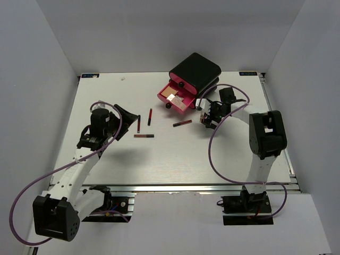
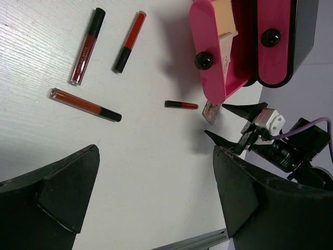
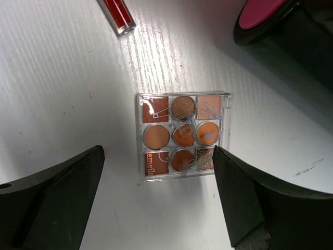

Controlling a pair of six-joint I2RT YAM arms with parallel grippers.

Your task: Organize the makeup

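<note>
The right jaws are standing wide apart, grasping nothing, and are hovering directly over a clear square eyeshadow palette (image 3: pixel 182 136), which is lying flat on the white table (image 3: pixel 62 78) between the two fingers, nearer the right one. Beyond these jaws, to their left, one end of a short red stick (image 3: pixel 117 13) is showing. The left jaws are likewise spread open and empty. Ahead of them and off past their left finger, three red-and-black lip gloss tubes (image 2: pixel 87 46) are lying apart from one another. The short stick is resting straight ahead between the fingers. Past the right finger, a pink drawer (image 2: pixel 213 52) is standing pulled out of the black box (image 2: pixel 304 31), holding flat beige items.
</note>
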